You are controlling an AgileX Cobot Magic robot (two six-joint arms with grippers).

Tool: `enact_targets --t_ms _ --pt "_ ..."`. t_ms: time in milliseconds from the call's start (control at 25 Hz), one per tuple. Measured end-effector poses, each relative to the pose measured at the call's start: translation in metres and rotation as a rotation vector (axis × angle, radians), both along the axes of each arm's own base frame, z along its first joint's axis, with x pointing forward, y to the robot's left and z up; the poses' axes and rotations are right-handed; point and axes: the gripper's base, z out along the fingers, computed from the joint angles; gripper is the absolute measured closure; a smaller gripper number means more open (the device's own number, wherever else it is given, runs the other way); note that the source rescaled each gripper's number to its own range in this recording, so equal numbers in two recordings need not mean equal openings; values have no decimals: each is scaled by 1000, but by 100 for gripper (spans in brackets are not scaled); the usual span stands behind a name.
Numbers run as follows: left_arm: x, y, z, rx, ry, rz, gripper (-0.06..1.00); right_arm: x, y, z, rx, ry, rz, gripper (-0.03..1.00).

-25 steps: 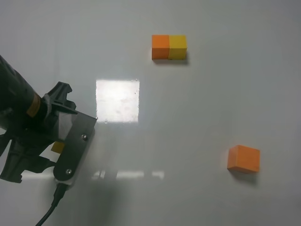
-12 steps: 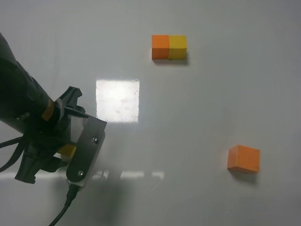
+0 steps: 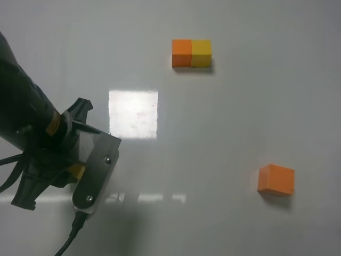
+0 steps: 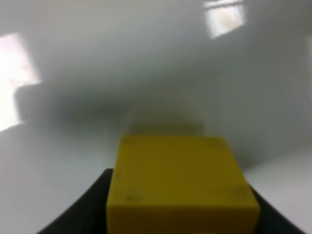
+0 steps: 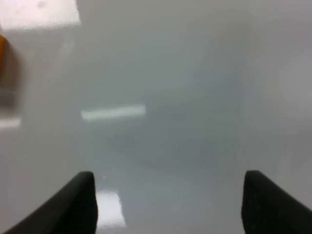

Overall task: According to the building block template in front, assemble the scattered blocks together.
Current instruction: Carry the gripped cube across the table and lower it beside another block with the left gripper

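The building block template point(image 3: 191, 53), an orange cube joined to a yellow cube, lies at the far middle of the white table. The scattered orange block point(image 3: 276, 180) lies alone at the right front. My left gripper point(image 3: 74, 172) is at the left front and is shut on the scattered yellow block point(image 3: 78, 170), mostly hidden under the arm. In the left wrist view the yellow block point(image 4: 181, 183) sits between the dark fingers point(image 4: 83, 212). My right gripper point(image 5: 168, 195) is open and empty over bare table; it is out of the exterior high view.
A bright square glare patch point(image 3: 133, 114) lies on the table point(image 3: 224, 122) left of the middle. A black cable point(image 3: 68, 242) hangs from the left arm at the front edge. An orange sliver point(image 5: 2, 56) shows at the right wrist view's edge.
The left arm moved right with the yellow block held, then shifted slightly toward the front. The template and the orange block have not moved.
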Motion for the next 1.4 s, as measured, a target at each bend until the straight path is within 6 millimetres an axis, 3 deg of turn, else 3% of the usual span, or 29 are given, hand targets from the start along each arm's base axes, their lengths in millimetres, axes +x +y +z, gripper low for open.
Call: enact_targets --t_ms 320,520,800,960,1160,1400 --pt "-18 -31 81 -235 -126 7 90 0 0 0 0 0 0 38" --pt "2 -62 99 -315 -156 36 90 0 0 0 0 0 0 38" --pt "32 -128 82 -326 -152 14 90 0 0 0 0 0 0 38" --pt "46 -154 62 -318 -131 14 90 0 0 0 0 0 0 38" --pt "56 -170 43 -302 -115 25 90 0 0 0 0 0 0 38" --pt "59 -174 35 -300 -106 43 90 0 0 0 1 0 0 38"
